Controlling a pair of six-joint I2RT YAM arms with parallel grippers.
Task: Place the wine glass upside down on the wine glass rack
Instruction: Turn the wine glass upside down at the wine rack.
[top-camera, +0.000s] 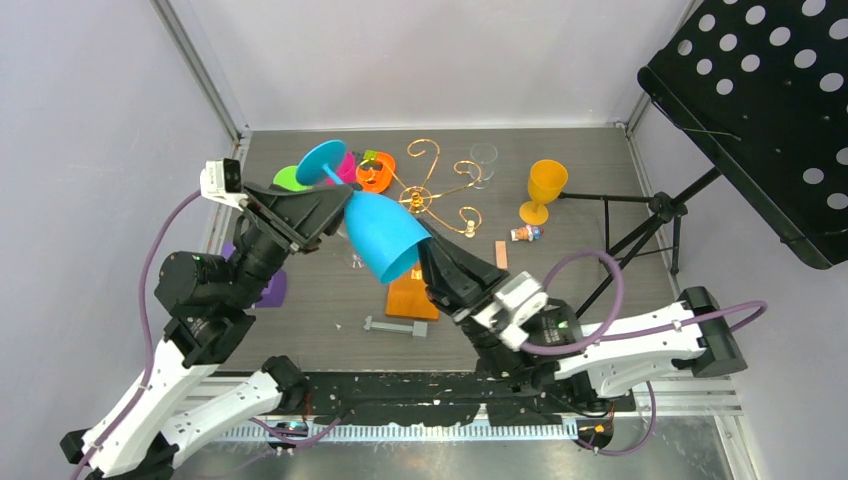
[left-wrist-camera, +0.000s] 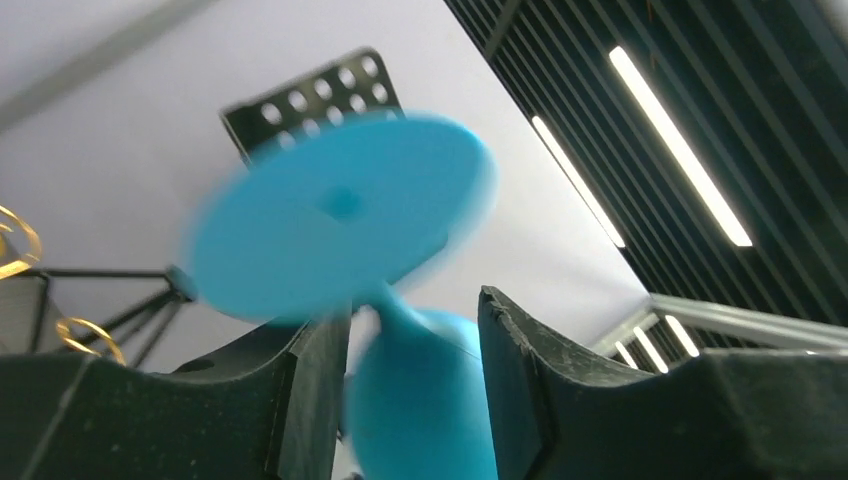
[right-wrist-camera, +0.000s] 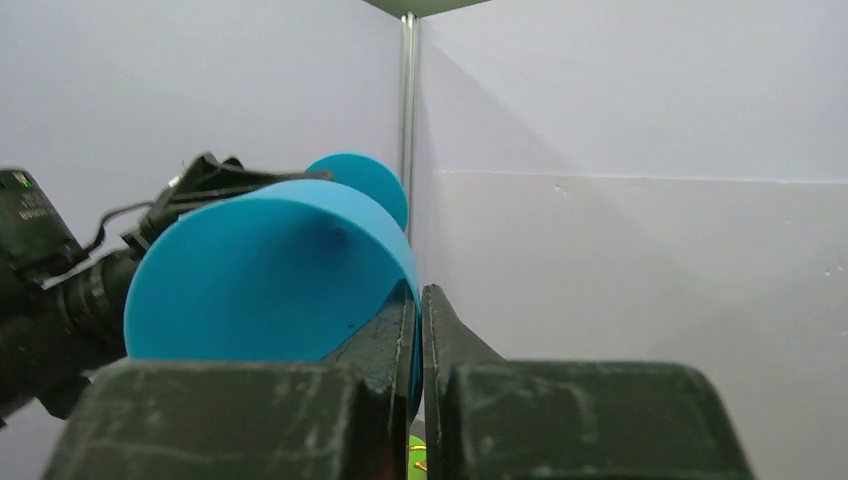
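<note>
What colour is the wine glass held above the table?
The wine glass is bright blue, clearest in the top external view.

- Left arm: elbow at 9 o'clock in the top view. The left gripper (top-camera: 338, 208) points toward 3 o'clock, jaws apart, with one finger (left-wrist-camera: 310, 400) on each side of the wine glass (top-camera: 385, 240) stem.
- Right arm: elbow folded out at 3 o'clock. The right gripper (top-camera: 432, 252) points toward 11 o'clock, its fingers (right-wrist-camera: 450, 340) pinched on the glass rim.

Mid-air ctr: wine glass (top-camera: 385, 235) spans btw left pincer (top-camera: 338, 197) and right pincer (top-camera: 426, 246); no way through.
Rear ctr: wine glass rack (top-camera: 432, 190), scrolled arms spread wide, gaps btw them open.
Rear right: clear glass (top-camera: 484, 160) just beside rack arm.
Right: orange goblet (top-camera: 543, 190) upright; tripod (top-camera: 650, 215) legs beyond; open strip of surface (top-camera: 580, 285) nearer.
Near edge: grey bolt (top-camera: 395, 326) lies flat.
</note>
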